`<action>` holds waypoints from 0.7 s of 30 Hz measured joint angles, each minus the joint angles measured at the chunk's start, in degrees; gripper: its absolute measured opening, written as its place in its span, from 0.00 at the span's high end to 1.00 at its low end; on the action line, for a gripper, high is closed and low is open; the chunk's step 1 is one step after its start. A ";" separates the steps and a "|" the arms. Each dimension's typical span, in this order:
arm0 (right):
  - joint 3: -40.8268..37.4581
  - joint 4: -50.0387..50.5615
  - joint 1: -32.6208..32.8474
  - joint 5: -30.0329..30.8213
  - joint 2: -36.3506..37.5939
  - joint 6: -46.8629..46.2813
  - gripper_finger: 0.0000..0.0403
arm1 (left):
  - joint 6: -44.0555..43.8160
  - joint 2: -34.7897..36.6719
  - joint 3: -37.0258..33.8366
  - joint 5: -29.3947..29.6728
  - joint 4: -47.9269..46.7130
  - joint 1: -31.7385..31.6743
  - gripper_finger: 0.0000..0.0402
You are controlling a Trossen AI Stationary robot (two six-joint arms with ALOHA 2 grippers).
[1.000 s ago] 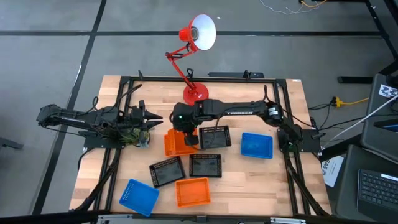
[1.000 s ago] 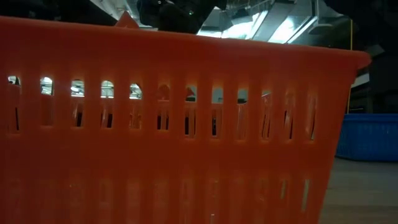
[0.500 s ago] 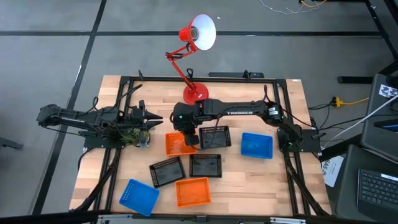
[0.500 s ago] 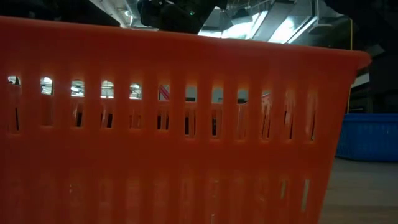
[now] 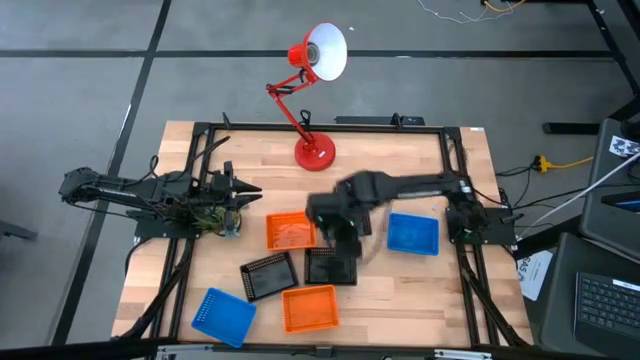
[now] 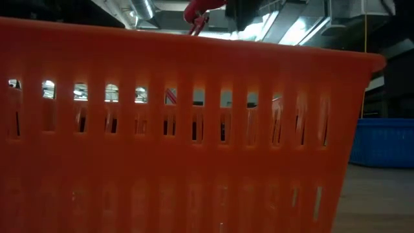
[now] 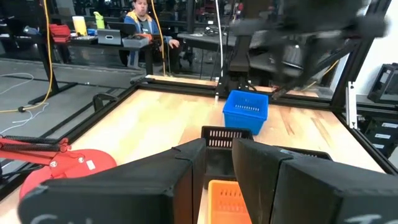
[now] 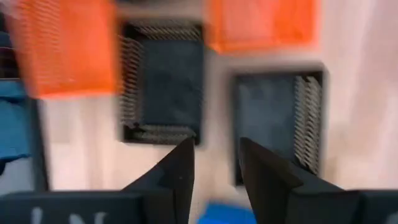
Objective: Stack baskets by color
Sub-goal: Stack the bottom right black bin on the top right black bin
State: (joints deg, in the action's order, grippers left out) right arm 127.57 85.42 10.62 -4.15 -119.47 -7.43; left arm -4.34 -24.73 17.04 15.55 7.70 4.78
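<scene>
An orange basket [image 5: 290, 231] lies flat left of the table's middle. A second orange basket [image 5: 310, 307] lies near the front edge, and its wall [image 6: 187, 129] fills the low view. Black baskets [image 5: 268, 275] [image 5: 330, 265] sit between them. Blue baskets lie at the right [image 5: 412, 233] and front left [image 5: 222, 315]. My right gripper [image 5: 340, 222] hangs blurred over the middle, pointing down, open [image 8: 214, 168] and empty above two black baskets [image 8: 163, 93] [image 8: 280, 118]. My left gripper [image 5: 245, 187] waits open [image 7: 217, 168] at the left.
A red desk lamp [image 5: 315, 150] stands at the table's far middle, its head [image 5: 325, 50] beyond the far edge. Black frame rails [image 5: 200, 200] run along the table's sides. A person [image 7: 144, 25] sits at a desk beyond the table.
My right gripper has opened and let go of the orange basket left of the middle, which was tipped up and now lies flat. The gripper has then risen and swung toward the table's right and near side, over the black baskets.
</scene>
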 joint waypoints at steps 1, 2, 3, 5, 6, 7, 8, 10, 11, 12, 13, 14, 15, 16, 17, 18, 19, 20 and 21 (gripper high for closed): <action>-1.96 -2.95 1.68 0.07 1.17 -0.13 0.69 | -0.02 0.00 0.00 0.00 0.00 0.00 0.82; -4.34 -5.00 3.20 0.73 1.93 -0.30 0.69 | -0.02 -0.08 0.00 0.00 0.12 0.00 0.82; -6.99 -6.87 4.75 2.42 2.34 -0.26 0.69 | -0.01 -0.13 0.00 -0.01 0.39 0.00 0.82; -12.14 -13.34 7.09 5.32 2.35 0.16 0.69 | -0.02 -0.16 0.00 -0.01 0.53 0.00 0.82; -14.58 -15.21 7.92 5.79 2.37 0.09 0.69 | -0.02 -0.17 0.00 0.00 0.65 0.00 0.82; -17.22 -16.19 8.68 5.52 2.54 -0.31 0.69 | -0.02 -0.17 0.00 0.00 0.70 0.00 0.82; -19.79 -18.39 9.28 5.07 2.67 -1.25 0.69 | -0.02 -0.17 0.00 0.00 0.68 0.00 0.82; -24.21 -22.43 10.51 4.22 2.50 -4.15 0.69 | -0.01 -0.17 0.00 0.00 0.76 0.00 0.82; -26.15 -22.88 11.13 4.20 2.46 -5.89 0.69 | -0.02 -0.17 0.00 0.00 0.77 0.00 0.82; -27.93 -24.41 11.75 4.15 2.46 -7.46 0.69 | -0.02 -0.17 0.00 0.00 0.82 0.00 0.82; -29.27 -27.25 12.28 4.09 2.46 -9.01 0.69 | -0.02 -0.17 0.00 0.00 0.87 0.00 0.82; -30.38 -29.58 12.80 4.03 2.46 -10.59 0.69 | -0.02 -0.17 0.00 0.00 0.89 0.00 0.82; -31.50 -30.41 13.34 4.07 2.53 -12.03 0.69 | -0.02 -0.17 0.00 0.00 0.90 0.00 0.82; -32.47 -31.01 13.88 4.11 2.55 -13.19 0.69 | -0.02 -0.17 0.00 0.00 0.90 0.00 0.82; -33.37 -32.28 14.44 4.21 2.51 -14.07 0.69 | -0.02 -0.17 0.00 0.00 0.90 0.00 0.82; -34.12 -33.48 14.94 4.50 2.48 -15.08 0.69 | -0.04 -0.17 0.00 0.00 0.90 0.00 0.82; -34.69 -33.87 15.44 5.18 2.49 -16.09 0.69 | -0.04 -0.17 0.00 0.00 0.90 0.00 0.82; -35.11 -33.82 15.93 5.86 2.50 -16.75 0.69 | -0.07 -0.17 0.00 0.00 0.90 0.00 0.82; -35.44 -33.85 16.38 6.47 2.50 -17.66 0.69 | -0.07 -0.17 0.00 0.00 0.90 0.00 0.82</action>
State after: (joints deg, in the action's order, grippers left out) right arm 92.13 51.58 27.00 2.32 -116.97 -25.09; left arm -4.40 -24.91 17.04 15.55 8.60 4.78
